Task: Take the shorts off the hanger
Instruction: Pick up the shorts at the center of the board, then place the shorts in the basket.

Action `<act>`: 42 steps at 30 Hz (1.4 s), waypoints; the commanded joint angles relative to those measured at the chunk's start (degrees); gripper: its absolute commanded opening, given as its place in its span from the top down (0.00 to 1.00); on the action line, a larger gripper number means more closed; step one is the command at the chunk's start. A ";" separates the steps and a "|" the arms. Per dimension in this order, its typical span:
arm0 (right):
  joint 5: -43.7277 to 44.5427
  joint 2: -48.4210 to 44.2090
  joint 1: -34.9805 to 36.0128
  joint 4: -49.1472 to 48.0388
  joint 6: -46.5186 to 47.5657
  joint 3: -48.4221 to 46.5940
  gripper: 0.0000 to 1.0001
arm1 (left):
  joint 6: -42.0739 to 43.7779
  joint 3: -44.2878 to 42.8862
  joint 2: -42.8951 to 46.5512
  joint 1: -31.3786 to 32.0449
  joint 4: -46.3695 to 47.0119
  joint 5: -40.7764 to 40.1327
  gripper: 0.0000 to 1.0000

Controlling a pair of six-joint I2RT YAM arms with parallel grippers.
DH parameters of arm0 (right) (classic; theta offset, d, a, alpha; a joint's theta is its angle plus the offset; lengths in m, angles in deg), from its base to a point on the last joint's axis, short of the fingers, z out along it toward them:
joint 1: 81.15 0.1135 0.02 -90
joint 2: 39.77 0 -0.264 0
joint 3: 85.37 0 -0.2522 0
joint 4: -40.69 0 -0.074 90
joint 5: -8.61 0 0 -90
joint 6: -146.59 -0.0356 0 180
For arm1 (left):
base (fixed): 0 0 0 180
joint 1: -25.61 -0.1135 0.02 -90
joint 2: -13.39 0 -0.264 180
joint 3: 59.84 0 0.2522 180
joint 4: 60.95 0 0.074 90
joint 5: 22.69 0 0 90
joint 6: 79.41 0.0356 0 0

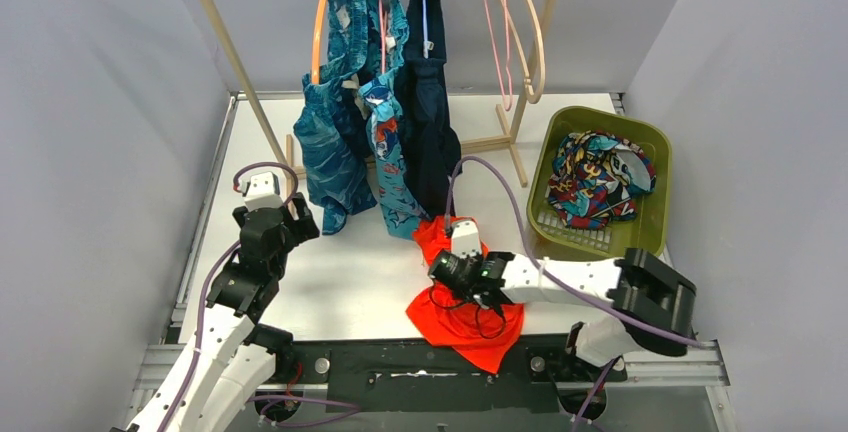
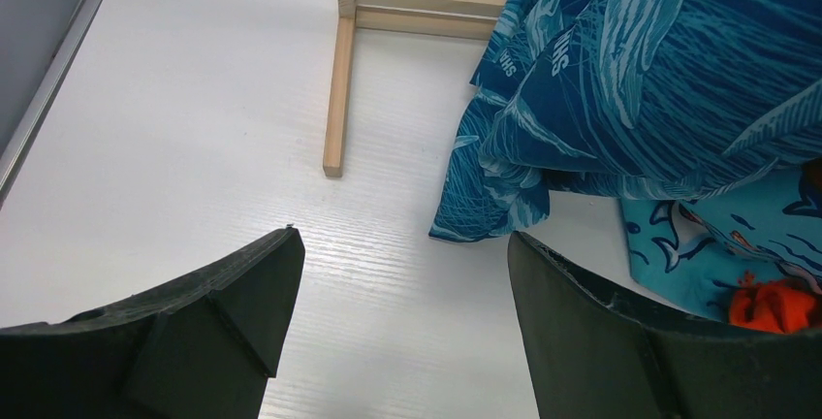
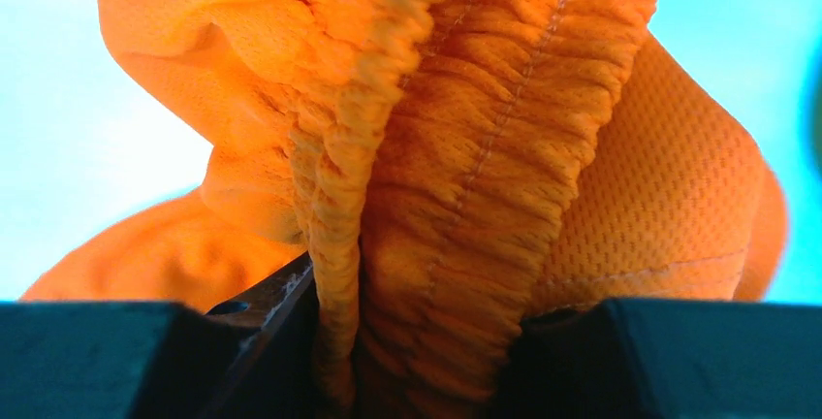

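Gripping a thick fold of the orange-red shorts (image 3: 465,147), the right gripper (image 3: 417,361) had its jaws closed on the gathered, stitched waistband; the fabric was a fine mesh knit. The rest of that pair lay crumpled on the white, wood-grained table (image 1: 350,282) under the right wrist, off any hanger.

The left gripper (image 2: 402,240) had its dark, wedge-shaped jaws wide open on nothing, raised over the table near the teal leaf-print shorts (image 2: 630,70).

The leaf-print pair, the turquoise cartoon-print shorts (image 1: 390,152) and the plain navy shorts (image 1: 428,122) hung limp in soft folds from hangers on the wooden rack (image 1: 250,102).

The multicolour patterned shorts (image 1: 595,177) sat bunched in the olive slotted plastic basket (image 1: 640,132).
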 commanded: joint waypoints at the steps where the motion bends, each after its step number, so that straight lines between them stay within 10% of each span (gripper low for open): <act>1: 15.62 -11.86 -0.03 12.58 -3.14 -1.63 1.00 | 0.61 -1.07 0.64 -0.29 2.99 0.38 0.23; 13: 40.54 -37.62 -0.30 22.61 -2.88 -11.69 1.00 | 0.78 -1.00 0.45 -0.60 3.21 0.78 0.23; 21: 44.94 -37.57 -3.69 15.16 19.39 -21.21 1.00 | 0.80 -1.07 0.53 -0.73 3.25 1.05 0.23; 36: 4.10 -22.48 -55.94 9.44 39.60 -39.29 1.00 | 0.72 -0.81 2.01 -0.76 3.52 1.52 0.23; 42: 3.09 -14.49 -65.05 11.84 42.09 -51.50 1.00 | 0.72 -0.72 2.40 -0.84 3.54 1.59 0.23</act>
